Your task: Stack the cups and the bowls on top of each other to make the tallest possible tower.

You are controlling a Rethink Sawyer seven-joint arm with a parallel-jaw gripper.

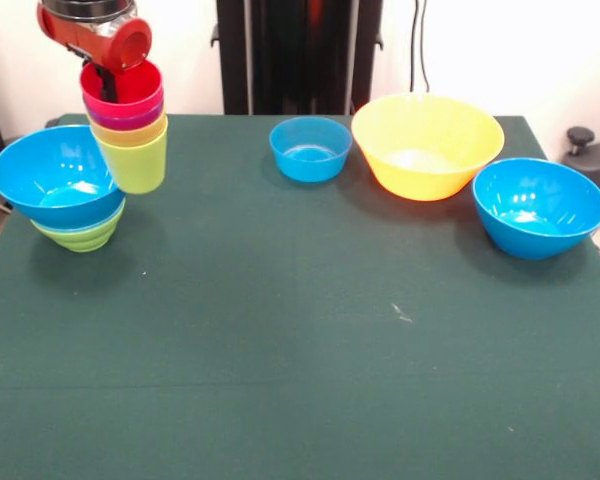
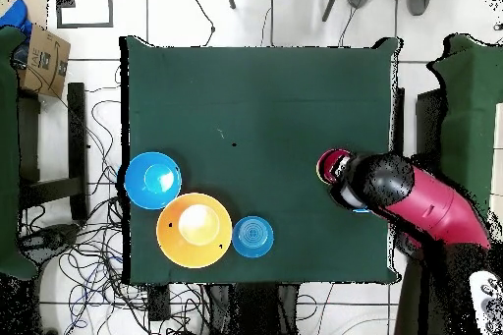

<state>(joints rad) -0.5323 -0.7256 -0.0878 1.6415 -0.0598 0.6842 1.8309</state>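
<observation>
Gripper (image 1: 104, 72) hidden inside nested cups (image 1: 128, 130).

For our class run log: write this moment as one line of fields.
hand: carrying cup stack | below: blue bowl on green bowl | loose: small blue, yellow, blue

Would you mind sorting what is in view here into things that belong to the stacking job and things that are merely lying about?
Job:
- nested cups, red on top, held up by the gripper
- blue bowl on green bowl
- small blue bowl
- yellow bowl
- large blue bowl

Lying about:
- cardboard box
- floor cables
</observation>
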